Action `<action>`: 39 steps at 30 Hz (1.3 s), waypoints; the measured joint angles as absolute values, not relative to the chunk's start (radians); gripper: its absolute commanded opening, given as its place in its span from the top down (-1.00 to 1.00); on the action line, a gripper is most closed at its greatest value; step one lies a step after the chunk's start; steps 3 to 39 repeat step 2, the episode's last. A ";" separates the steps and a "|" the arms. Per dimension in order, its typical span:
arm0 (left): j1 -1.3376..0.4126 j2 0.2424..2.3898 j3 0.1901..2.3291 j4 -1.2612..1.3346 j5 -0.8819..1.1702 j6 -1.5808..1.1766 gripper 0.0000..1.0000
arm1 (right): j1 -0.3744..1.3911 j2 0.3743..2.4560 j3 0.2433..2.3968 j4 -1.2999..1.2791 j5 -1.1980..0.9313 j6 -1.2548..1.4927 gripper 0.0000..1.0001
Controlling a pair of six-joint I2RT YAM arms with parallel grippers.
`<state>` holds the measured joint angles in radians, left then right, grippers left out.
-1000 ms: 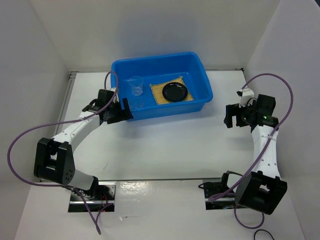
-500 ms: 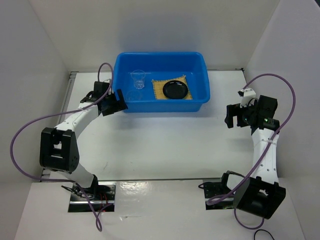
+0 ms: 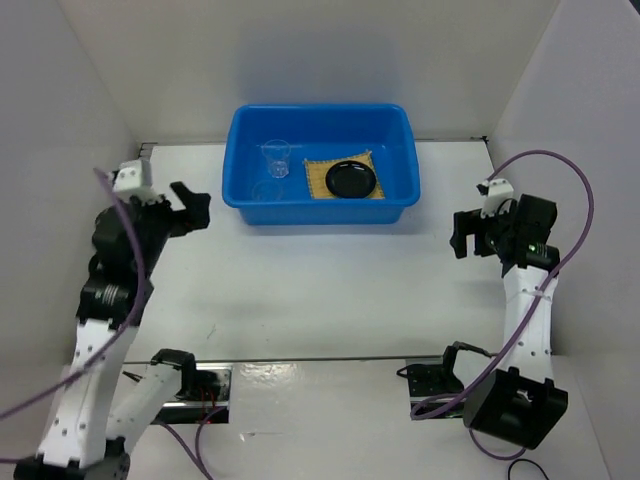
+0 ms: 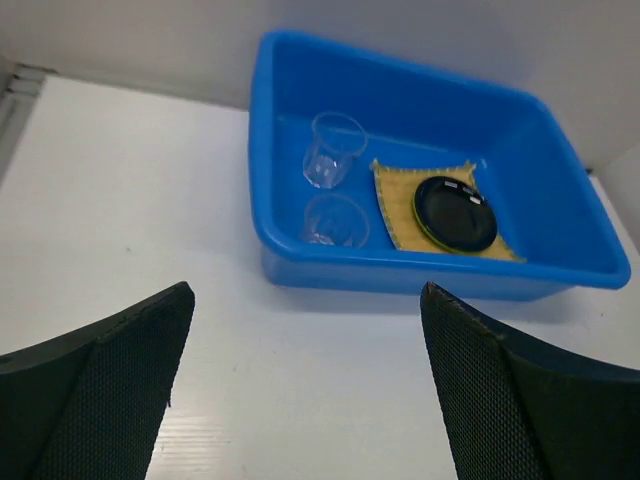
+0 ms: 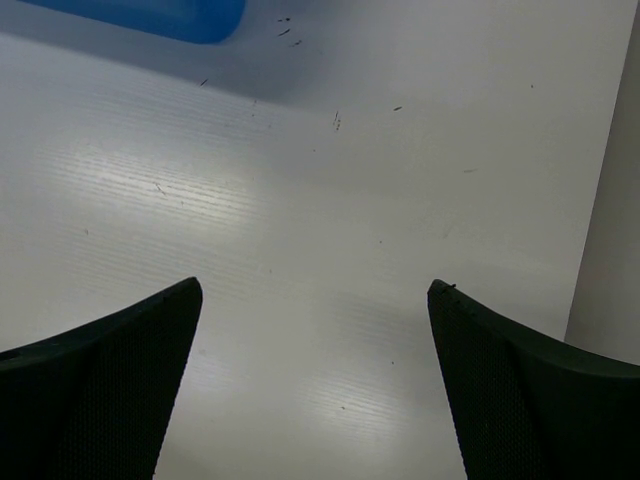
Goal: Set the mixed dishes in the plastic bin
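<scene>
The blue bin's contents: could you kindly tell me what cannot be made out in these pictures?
- Green plate: left wrist view, only a thin rim shows under the black plate; top view, too small.
- Bamboo mat: middle covered by the plates.
- Nearer glass cup: upright or tipped unclear, clear glass on blue.
- Blue bin: right wrist view, cut off by the top edge; contents unseen.

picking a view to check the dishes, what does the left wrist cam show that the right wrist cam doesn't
Left wrist only: the inside of the bin, holding two glass cups, the bamboo mat and the black plate on the mat. Right wrist only: dark specks on the table and a wall strip at right. Both: the white table, part of the bin, and that arm's own jaws wide open.
</scene>
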<state>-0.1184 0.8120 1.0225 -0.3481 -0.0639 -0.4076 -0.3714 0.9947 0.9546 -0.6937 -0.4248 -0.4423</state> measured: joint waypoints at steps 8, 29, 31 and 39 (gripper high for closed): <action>-0.118 0.681 0.978 -0.336 -0.098 -0.391 -1.00 | -0.371 0.981 0.952 -0.694 -0.424 -0.442 -0.96; -0.118 0.681 0.978 -0.336 -0.098 -0.391 -1.00 | -0.371 0.981 0.952 -0.694 -0.424 -0.442 -0.96; -0.118 0.681 0.978 -0.336 -0.098 -0.391 -1.00 | -0.371 0.981 0.952 -0.694 -0.424 -0.442 -0.96; -0.118 0.681 0.978 -0.336 -0.098 -0.391 -1.00 | -0.371 0.981 0.952 -0.694 -0.424 -0.442 -0.96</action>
